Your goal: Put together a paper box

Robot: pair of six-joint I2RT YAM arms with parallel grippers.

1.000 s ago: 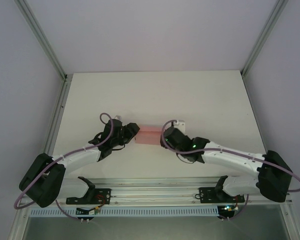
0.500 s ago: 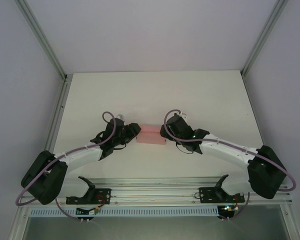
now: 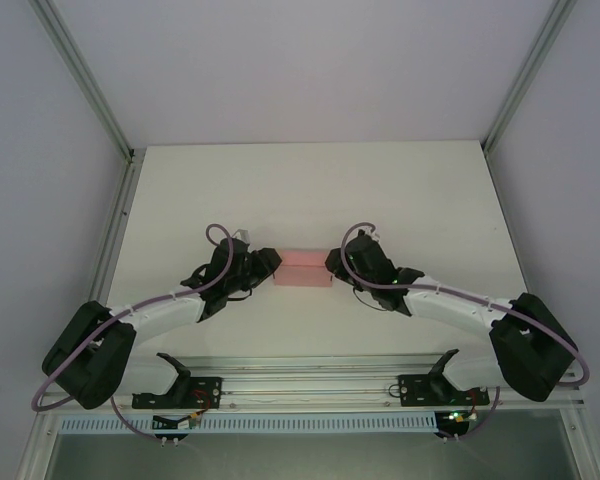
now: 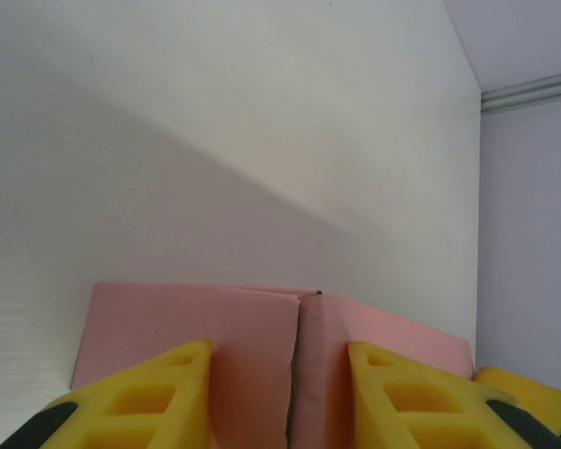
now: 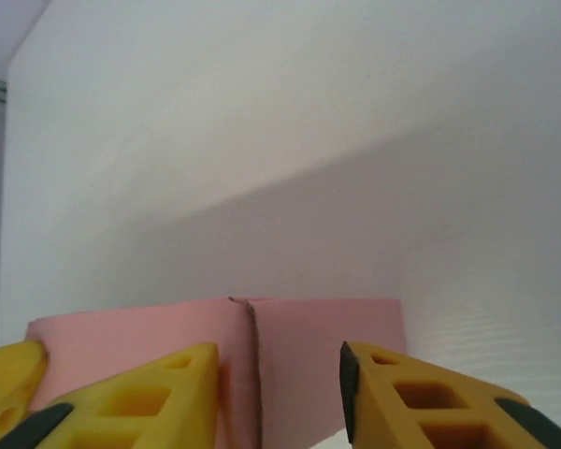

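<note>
White table (image 3: pixel 310 190), walled on three sides, metal rail along the near edge. Left arm (image 3: pixel 150 318) and right arm (image 3: pixel 460 305) both reach inward from the near corners and meet about midway between the left and right edges, somewhat closer to the near edge than the far one. The paper box (image 3: pixel 304 270) lies flat on the table there, a small pink rectangle with its long side parallel to the near edge. Left gripper (image 3: pixel 270 262) sits at the box's left end and right gripper (image 3: pixel 335 265) at its right end, so the box is bracketed between the two. Left wrist view: left gripper (image 4: pixel 279 348) has its yellow fingers (image 4: pixel 159 393) spread apart, the pink box (image 4: pixel 168 323) lying at the tips and wider than the gap between them. A dark seam runs up the pink surface (two panels meeting, slightly uneven). Right wrist view: right gripper (image 5: pixel 279 348) likewise has its fingers (image 5: pixel 421 398) apart, with the box (image 5: pixel 327 327) just beyond them and a similar seam nearer the left finger. The left pair is most likely clamped on the card; the right pair is still closing. I cannot tell whether the right tips touch it. Each wrist view catches a yellow finger of the opposite gripper at the far end of the box.
</note>
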